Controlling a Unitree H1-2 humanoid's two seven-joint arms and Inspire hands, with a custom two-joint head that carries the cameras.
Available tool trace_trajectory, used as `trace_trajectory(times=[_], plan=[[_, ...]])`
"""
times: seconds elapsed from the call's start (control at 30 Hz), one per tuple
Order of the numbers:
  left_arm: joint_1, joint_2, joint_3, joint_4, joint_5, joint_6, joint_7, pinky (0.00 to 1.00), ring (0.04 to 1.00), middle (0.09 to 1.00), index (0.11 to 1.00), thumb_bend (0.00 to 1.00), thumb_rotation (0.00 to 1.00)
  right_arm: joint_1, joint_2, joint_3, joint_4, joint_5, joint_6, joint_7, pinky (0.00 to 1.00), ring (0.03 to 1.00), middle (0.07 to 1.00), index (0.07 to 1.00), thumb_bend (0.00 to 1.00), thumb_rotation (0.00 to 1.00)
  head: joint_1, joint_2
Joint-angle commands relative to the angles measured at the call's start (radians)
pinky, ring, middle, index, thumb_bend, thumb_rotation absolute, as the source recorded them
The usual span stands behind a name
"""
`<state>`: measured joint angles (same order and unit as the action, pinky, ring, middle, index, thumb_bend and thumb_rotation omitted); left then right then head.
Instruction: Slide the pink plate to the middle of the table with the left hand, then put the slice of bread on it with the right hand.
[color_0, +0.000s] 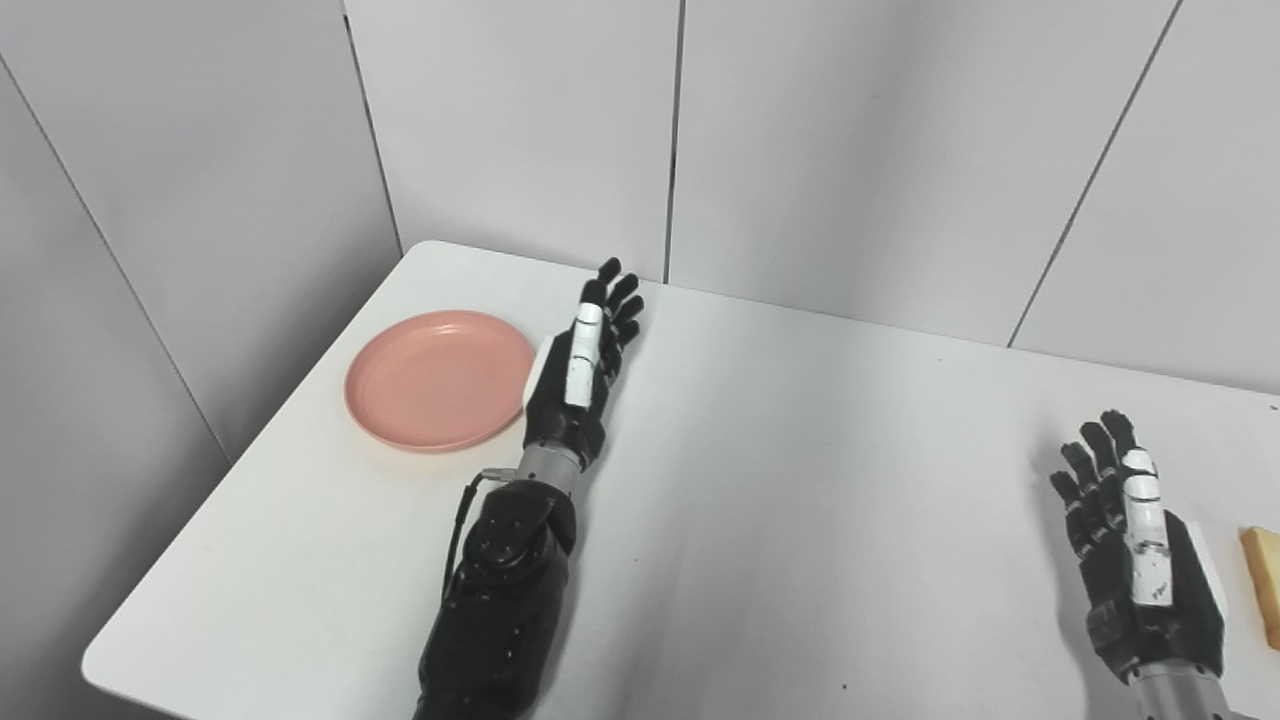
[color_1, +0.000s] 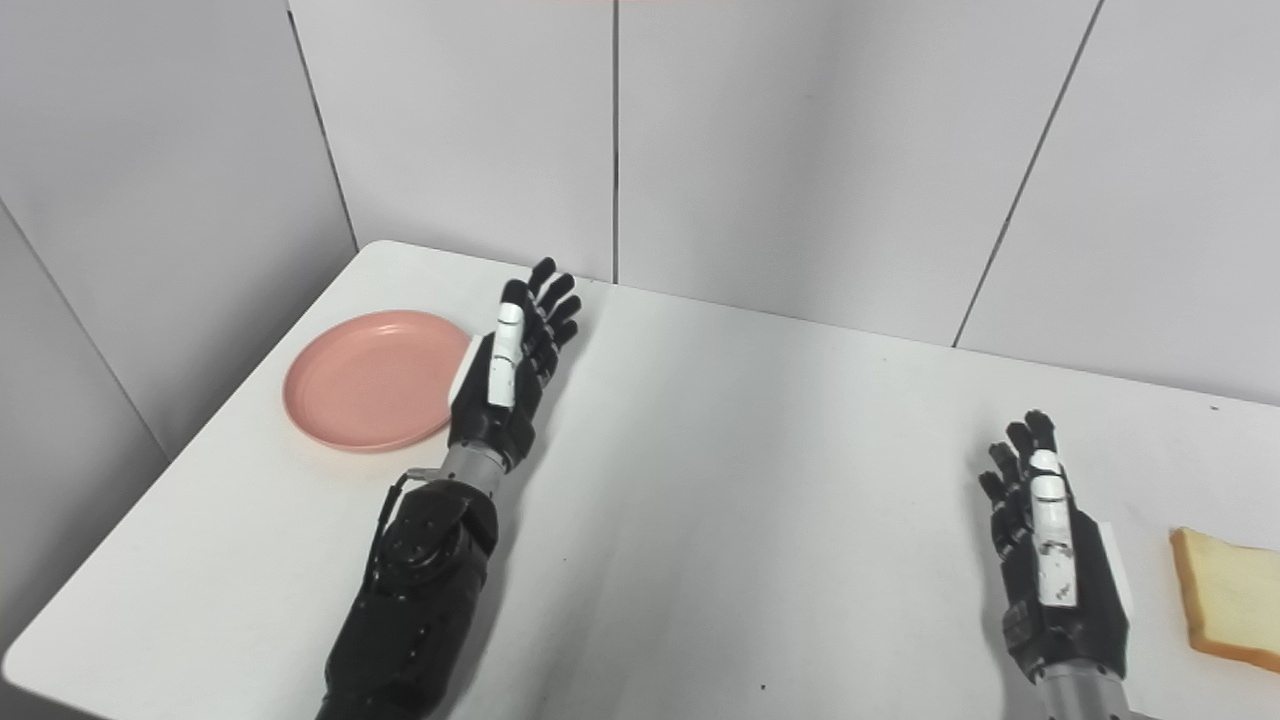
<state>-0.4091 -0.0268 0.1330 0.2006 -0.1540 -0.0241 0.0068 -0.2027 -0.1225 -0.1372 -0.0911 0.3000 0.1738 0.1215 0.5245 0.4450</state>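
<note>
- The pink plate (color_0: 439, 380) lies flat near the far left corner of the white tabletop (color_0: 800, 480), not in the middle.
- The left hand (color_0: 578, 375) stands on its edge just beside the right rim of the plate; its fingers (color_0: 612, 300) are stretched out, fanned apart, and hold nothing.
- Whether this hand touches the rim, I cannot tell.
- The slice of bread (color_1: 1230, 598) lies flat at the right edge of the tabletop.
- The right hand (color_1: 1050, 570) is just left of the bread, apart from it, fingers straight and empty.
</note>
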Motion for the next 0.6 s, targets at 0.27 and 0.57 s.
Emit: trace_trajectory(times=[0.27,0.57], plan=[[-0.075,0.073,0.092,0.021,-0.058,-0.06,0.016,0.89,0.917,0.933,0.918,0.73,1.0,-0.033,-0.011,-0.01,0.005,0.008,-0.036,0.008,1.0,0.99,0.992,1.0,0.56,0.89,0.022,-0.029],[-0.08,0.119,0.145,0.054,-0.058,-0.124,0.037,0.93,0.922,0.913,0.919,0.74,1.0,-0.038,-0.018,-0.012,0.021,0.012,-0.053,0.022,1.0,0.986,0.995,1.0,0.56,0.9,0.047,-0.046]])
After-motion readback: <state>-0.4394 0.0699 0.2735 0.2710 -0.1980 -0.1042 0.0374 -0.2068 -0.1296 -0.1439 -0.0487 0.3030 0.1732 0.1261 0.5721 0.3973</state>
